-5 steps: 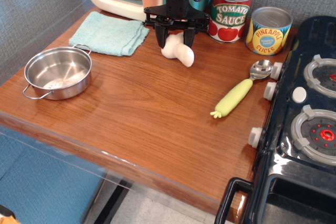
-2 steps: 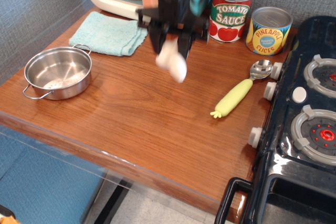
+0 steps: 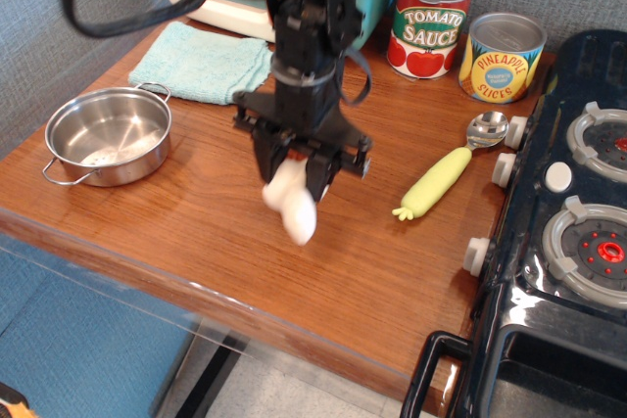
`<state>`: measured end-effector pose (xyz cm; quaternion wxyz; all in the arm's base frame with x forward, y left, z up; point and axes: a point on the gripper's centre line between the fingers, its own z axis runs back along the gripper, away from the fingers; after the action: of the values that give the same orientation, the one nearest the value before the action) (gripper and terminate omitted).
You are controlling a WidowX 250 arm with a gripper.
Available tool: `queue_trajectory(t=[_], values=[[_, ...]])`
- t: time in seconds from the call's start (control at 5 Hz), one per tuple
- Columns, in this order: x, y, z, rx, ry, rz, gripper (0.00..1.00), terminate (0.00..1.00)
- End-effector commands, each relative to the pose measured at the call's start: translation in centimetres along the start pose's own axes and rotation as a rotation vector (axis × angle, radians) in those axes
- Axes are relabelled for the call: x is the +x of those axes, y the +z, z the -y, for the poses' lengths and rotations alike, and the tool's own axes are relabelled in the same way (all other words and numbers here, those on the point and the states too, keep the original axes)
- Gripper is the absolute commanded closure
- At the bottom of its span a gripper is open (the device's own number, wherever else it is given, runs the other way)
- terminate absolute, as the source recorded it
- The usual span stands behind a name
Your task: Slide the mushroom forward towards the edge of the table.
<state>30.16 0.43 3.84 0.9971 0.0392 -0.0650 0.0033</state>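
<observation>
The cream-white mushroom (image 3: 292, 206) sits between the black fingers of my gripper (image 3: 293, 174), which is shut on its upper part. Its stem end points down toward the front of the brown wood-grain table (image 3: 372, 281). The reddish-brown cap top is partly hidden by the fingers. I cannot tell whether the mushroom touches the tabletop or hangs just above it. The gripper and mushroom are over the middle of the table, about a hand's width from the rounded front edge.
A steel pot (image 3: 108, 134) stands at the left, a teal cloth (image 3: 201, 63) behind it. A yellow-green handled spoon (image 3: 449, 168) lies to the right. Tomato sauce (image 3: 431, 22) and pineapple (image 3: 502, 57) cans stand at the back. A dark blue toy stove (image 3: 563, 232) fills the right side.
My gripper has moved with the mushroom from the back of the table, near the cans, forward to the middle toward the front edge.
</observation>
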Motion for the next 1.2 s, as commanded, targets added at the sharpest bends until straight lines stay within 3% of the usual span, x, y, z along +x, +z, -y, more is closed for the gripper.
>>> queue_trajectory(t=[0.0, 0.4, 0.8, 1.0], values=[[-1.6, 1.7, -0.5, -0.028, -0.03, 0.056, 0.0, 0.0], [-1.1, 4.6, 0.0, -0.104, 0.004, 0.117, 0.0, 0.0], [-1.1, 5.2, 0.1, -0.078, 0.015, 0.053, 0.0, 0.0], [-1.1, 5.2, 0.1, -0.078, 0.015, 0.053, 0.0, 0.0]])
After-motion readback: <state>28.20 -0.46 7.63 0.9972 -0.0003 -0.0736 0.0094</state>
